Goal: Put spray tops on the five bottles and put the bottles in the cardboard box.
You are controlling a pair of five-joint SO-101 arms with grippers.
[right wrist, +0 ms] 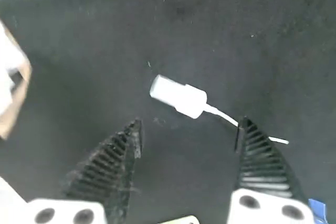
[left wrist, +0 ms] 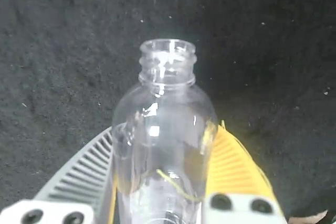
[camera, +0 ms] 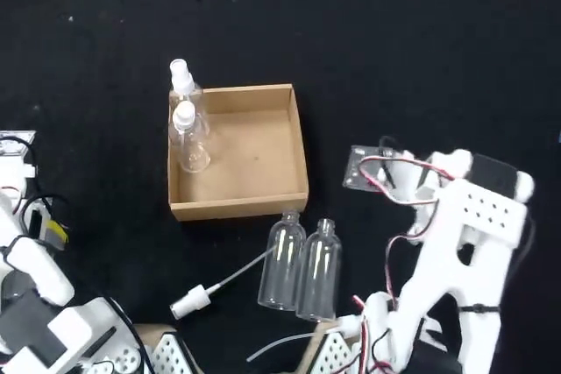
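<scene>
Bottle, likely light and slick, clamped in left gripper; right gripper spread over spray top, best taken by its cap.

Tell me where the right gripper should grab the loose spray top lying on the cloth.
I'd grip the stubby white cap of the spray top, not its thin tube. It lies flat on its side, so bring the open right gripper straight down, fingers closing across the cap's width.
</scene>
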